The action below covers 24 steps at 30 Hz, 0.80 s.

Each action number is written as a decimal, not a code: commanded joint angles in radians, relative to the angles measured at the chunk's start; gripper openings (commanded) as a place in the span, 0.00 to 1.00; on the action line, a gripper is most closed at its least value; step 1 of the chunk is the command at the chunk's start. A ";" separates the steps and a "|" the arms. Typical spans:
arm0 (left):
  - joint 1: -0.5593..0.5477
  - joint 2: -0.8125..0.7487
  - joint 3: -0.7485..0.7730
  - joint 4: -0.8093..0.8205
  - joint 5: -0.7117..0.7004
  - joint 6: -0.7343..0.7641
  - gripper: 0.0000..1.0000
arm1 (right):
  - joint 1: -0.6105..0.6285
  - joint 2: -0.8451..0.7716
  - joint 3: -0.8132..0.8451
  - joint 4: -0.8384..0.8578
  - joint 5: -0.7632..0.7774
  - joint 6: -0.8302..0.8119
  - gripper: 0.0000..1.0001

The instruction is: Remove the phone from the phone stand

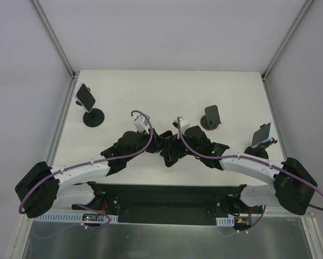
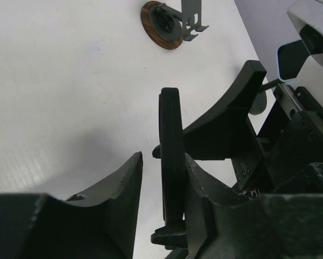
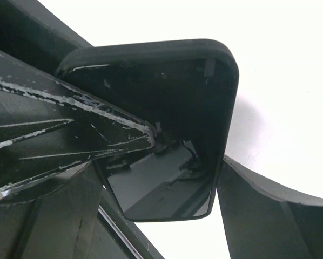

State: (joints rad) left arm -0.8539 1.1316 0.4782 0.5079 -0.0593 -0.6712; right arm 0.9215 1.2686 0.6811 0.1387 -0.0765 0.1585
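Right pincer (image 3: 186, 151) clamps the phone (image 3: 172, 86) above the middle of the tabletop (image 1: 150, 91), my left pincer (image 2: 162, 162) straddling it with a gap, and the brown-based phone stand (image 2: 162, 24) right of centre looks bare, so I judge removal done, only set-down left.

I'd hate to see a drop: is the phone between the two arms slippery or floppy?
Probably slippery: the phone has a glossy screen showing reflections. Likely stiff: edge-on it looks straight and thin. The glass might crack if dropped.
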 commanded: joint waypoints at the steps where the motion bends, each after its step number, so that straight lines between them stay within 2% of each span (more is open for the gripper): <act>1: -0.007 0.034 0.037 0.058 0.016 -0.022 0.27 | 0.005 -0.049 0.003 0.133 -0.006 0.018 0.44; 3: -0.007 0.045 0.037 0.063 0.022 -0.025 0.14 | 0.005 -0.051 -0.002 0.134 0.001 0.016 0.44; 6: -0.007 0.048 0.034 0.066 0.015 -0.030 0.00 | 0.005 -0.052 -0.008 0.137 0.010 0.015 0.51; 9: -0.005 0.030 0.027 0.054 -0.011 -0.015 0.00 | 0.007 -0.058 -0.018 0.142 0.027 0.010 0.68; 10: -0.002 0.024 0.027 0.043 -0.029 0.004 0.00 | 0.007 -0.060 -0.021 0.144 0.032 0.007 0.77; 13: 0.038 -0.013 0.028 -0.018 -0.039 0.025 0.00 | 0.005 -0.080 -0.037 0.148 0.053 -0.008 0.91; 16: 0.107 -0.056 0.025 -0.115 -0.017 0.013 0.00 | 0.007 -0.103 -0.060 0.154 0.096 -0.022 0.98; 17: 0.162 -0.075 0.023 -0.146 -0.002 0.006 0.00 | 0.007 -0.115 -0.067 0.160 0.110 -0.025 1.00; 19: 0.231 -0.093 0.017 -0.224 0.016 0.001 0.00 | 0.005 -0.127 -0.086 0.167 0.142 -0.034 0.96; 20: 0.295 -0.111 0.010 -0.244 0.027 0.001 0.00 | 0.005 -0.135 -0.090 0.171 0.149 -0.037 0.96; 23: 0.392 -0.127 0.007 -0.298 0.058 0.015 0.00 | 0.005 -0.137 -0.103 0.173 0.170 -0.050 0.96; 24: 0.451 -0.124 0.011 -0.307 0.111 0.019 0.00 | 0.004 -0.137 -0.103 0.173 0.178 -0.053 0.96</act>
State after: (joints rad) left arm -0.5228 1.0443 0.4812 0.2451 -0.0452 -0.6643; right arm 0.9237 1.1511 0.5903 0.2581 0.0463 0.1322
